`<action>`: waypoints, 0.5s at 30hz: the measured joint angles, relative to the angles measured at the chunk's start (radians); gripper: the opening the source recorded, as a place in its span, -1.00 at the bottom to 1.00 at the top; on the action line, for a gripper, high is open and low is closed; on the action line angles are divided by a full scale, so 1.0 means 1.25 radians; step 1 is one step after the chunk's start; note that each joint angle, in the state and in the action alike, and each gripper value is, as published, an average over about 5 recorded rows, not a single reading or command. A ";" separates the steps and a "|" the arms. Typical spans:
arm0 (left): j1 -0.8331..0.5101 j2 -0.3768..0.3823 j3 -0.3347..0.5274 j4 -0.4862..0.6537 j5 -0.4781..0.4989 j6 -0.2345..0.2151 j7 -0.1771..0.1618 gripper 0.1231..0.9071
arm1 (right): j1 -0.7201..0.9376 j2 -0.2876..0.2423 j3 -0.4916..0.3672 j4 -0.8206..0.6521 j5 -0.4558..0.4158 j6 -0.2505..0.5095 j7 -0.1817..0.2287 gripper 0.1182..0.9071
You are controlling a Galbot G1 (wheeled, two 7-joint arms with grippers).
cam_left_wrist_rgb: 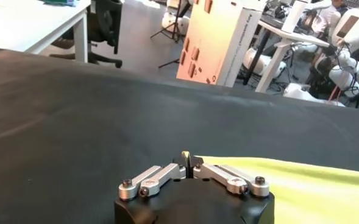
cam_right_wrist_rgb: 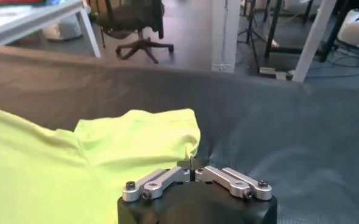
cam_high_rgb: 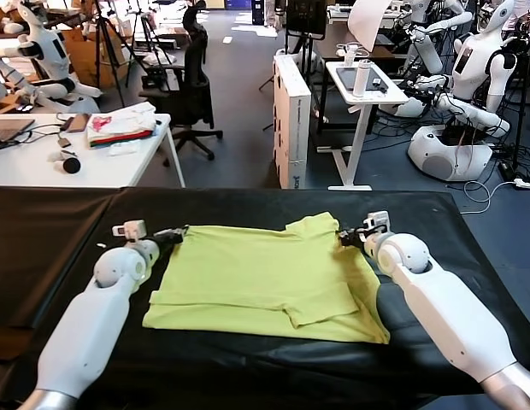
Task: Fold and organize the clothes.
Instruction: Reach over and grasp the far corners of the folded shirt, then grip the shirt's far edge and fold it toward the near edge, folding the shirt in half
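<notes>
The table (cam_high_rgb: 68,222) has a black cloth over it. Only a lime-green T-shirt (cam_high_rgb: 265,278) lies on it, pretty much in the middle.

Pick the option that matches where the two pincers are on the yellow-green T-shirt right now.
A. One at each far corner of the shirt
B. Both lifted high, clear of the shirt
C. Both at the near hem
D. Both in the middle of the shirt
A: the left pincer is shut on the far left corner of the T-shirt and the right pincer on the far right sleeve edge, both low on the black table.
</notes>
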 joint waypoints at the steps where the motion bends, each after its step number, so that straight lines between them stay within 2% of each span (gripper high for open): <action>1: 0.005 0.003 -0.004 -0.008 -0.004 0.000 -0.001 -0.87 | -0.010 -0.004 0.008 0.013 0.000 0.003 0.000 -0.95; 7: 0.055 0.022 -0.039 -0.083 -0.039 0.004 -0.010 -0.88 | -0.080 -0.029 0.064 0.096 -0.002 0.007 0.004 -0.95; 15: 0.181 0.037 -0.115 -0.257 -0.073 0.009 -0.019 -0.88 | -0.207 -0.063 0.146 0.236 -0.013 -0.012 0.024 -0.95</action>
